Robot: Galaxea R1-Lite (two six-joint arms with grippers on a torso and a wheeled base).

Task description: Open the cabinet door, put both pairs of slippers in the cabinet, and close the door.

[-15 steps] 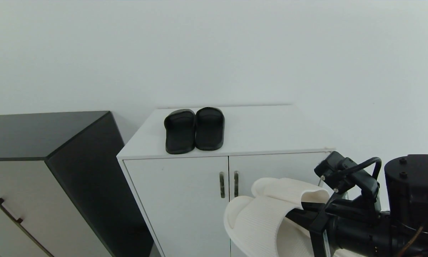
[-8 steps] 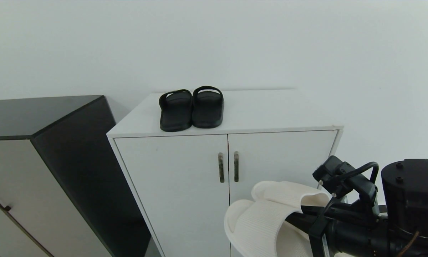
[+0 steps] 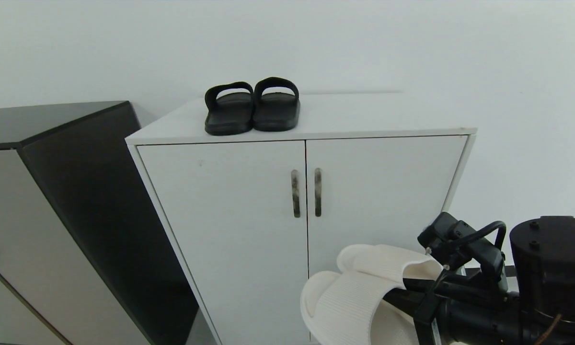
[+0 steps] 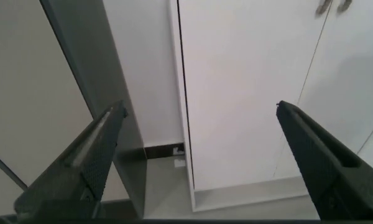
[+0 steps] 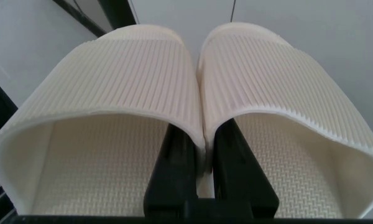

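White slippers (image 5: 137, 81) pinched by R gripper (image 5: 203, 155); head view: black slippers (image 3: 252, 106) atop cabinet (image 3: 220, 215).

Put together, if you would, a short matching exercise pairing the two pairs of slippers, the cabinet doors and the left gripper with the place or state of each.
Things:
1. black slippers
2. white slippers
3. cabinet doors
4. left gripper

Places or states:
A. both shut
B. open, holding nothing
C. side by side on top of the cabinet
D. clamped in the right gripper, in front of the right door

Pairs: 1-C; 2-D; 3-A; 4-B
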